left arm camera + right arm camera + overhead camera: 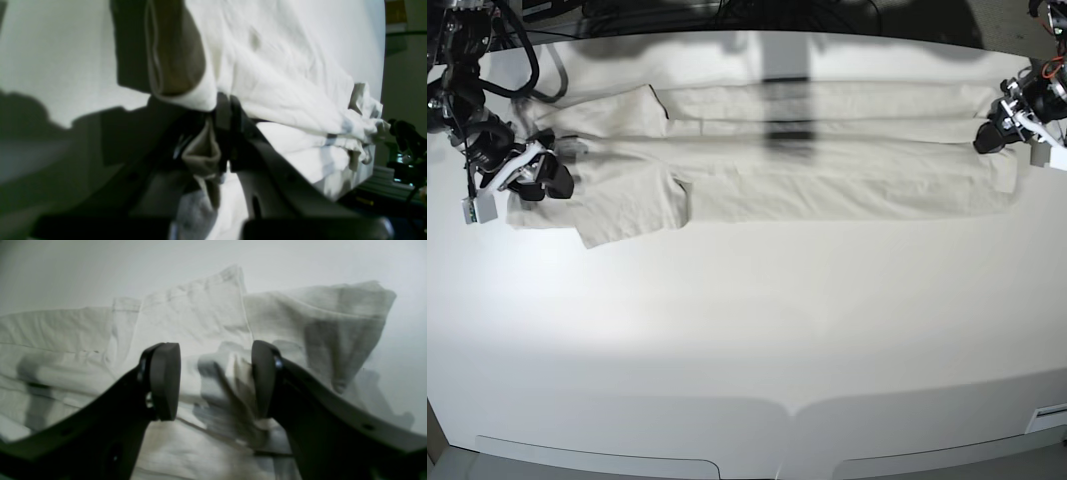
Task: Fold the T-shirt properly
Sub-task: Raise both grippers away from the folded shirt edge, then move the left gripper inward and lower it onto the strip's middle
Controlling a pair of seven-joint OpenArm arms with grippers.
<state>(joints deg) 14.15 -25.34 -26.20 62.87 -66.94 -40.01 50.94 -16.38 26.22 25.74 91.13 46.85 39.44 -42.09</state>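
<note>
Overhead, the T-shirt [767, 160] lay stretched flat across the table [747, 330] between my arms. My left wrist view showed my left gripper [224, 110] clenched on a bunched fold; my right gripper [216, 380] gaped, straddling crumpled cloth.

A wide, smooth white worktop [747, 330] fills nearly the whole base view. Light falls brightest across its middle, and soft grey shadows lie along its far edge. Beyond that edge is a dark strip with black cables [657, 12]. The near edge curves, with pale panels below.
</note>
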